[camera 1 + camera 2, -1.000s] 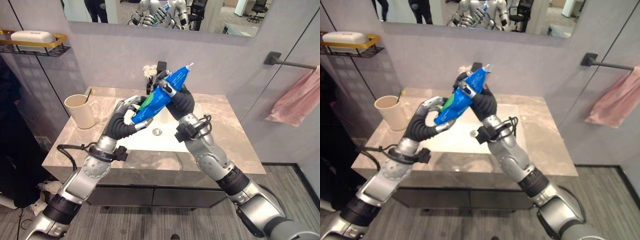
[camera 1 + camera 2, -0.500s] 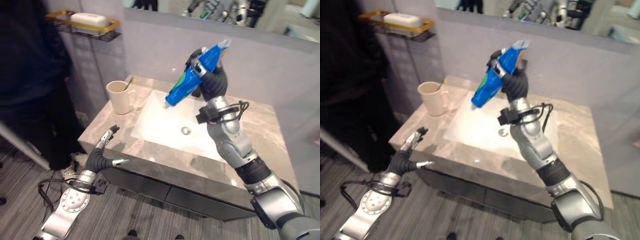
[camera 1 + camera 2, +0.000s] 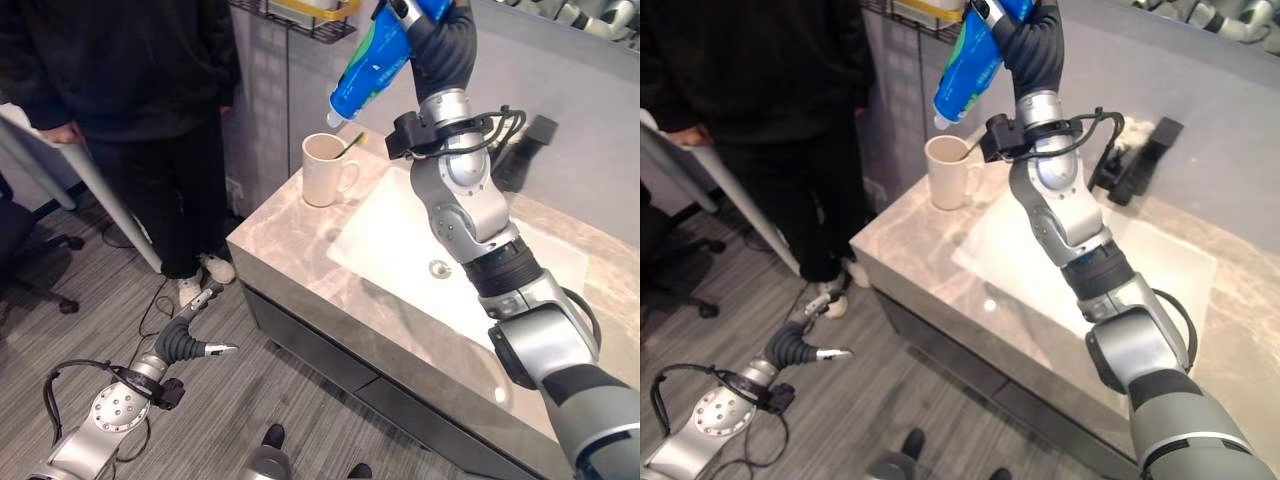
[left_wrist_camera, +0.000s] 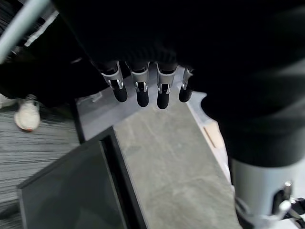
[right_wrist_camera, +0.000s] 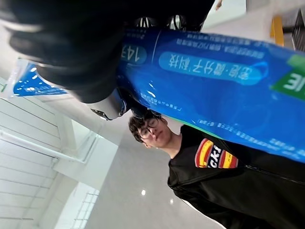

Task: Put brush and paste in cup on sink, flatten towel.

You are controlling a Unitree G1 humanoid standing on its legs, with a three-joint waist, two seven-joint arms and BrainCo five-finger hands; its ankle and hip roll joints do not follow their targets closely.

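The left hand (image 3: 185, 340) hangs low at seven o'clock over the grey floor (image 3: 250, 400), fingers (image 4: 138, 90) straight and loose, holding nothing. Farther off, on the marble counter (image 3: 290, 250), the cream ceramic cup (image 3: 324, 182) stands at eleven o'clock. Above it, the right hand (image 3: 440, 40) has its fingers curled tight round the blue plastic toothpaste tube (image 3: 368, 70), cap slanting down toward the cup. A person in black (image 3: 120, 60) stands beyond.

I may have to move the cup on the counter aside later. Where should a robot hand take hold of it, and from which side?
Grip the cup around its body from the side facing the counter's front edge, I'd judge. It stands upright, its handle points toward the sink, and a toothbrush leans out of the open top, so a grasp from above looks awkward.
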